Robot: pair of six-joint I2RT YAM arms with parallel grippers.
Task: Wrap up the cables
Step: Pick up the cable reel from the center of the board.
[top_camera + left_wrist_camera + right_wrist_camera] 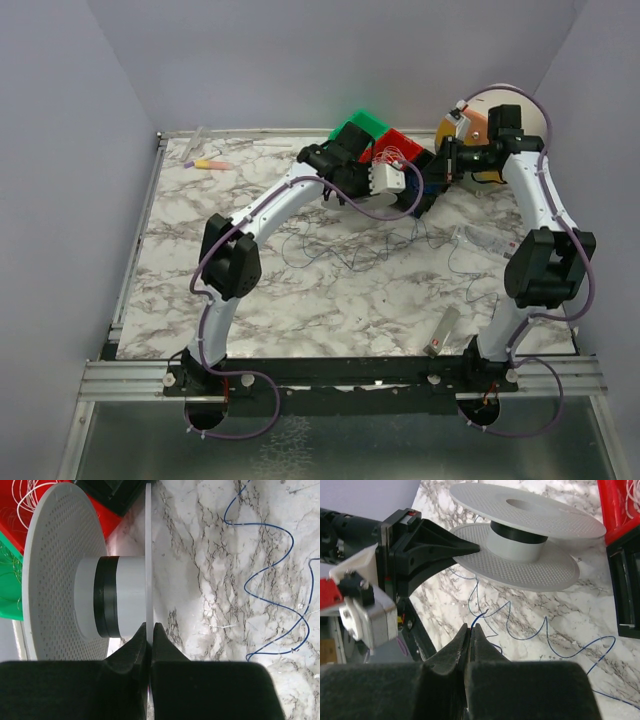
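- One pink item (pixel 208 162) lies at the far left of the table (pixel 180 290), well apart from the work. I judge it plays no part.
- Left claw (pixel 150 632): jaws clamped together on the thin rim of one flange of the spool (pixel 60 570). I read this as a hold that keeps the spool steady and off the table, so wire can be laid round the hub.
- One spool, two perforated flanges, one pale hub with one dark band already round it.
- Two coloured bins behind the spool, one green bin (pixel 360 125) and one red bin (pixel 398 142). The red one holds white rings (pixel 30 500), which I cannot count.
- The cables (pixel 340 250) lie loose in waves on the marble, mid-table, between the two arms and in front of the spool. I see at least two strands in the left wrist view but cannot give a firm count.
- Right claw (pixel 469 630): jaws together to the right of the spool and a little higher, with a strand's free end (pixel 482 613) right at the tips. I cannot tell whether it is pinched. My guess is that it sits there to feed that end to the hub.
- One small flat bar (pixel 443 333) lies near the right arm's base, apart from the cables.
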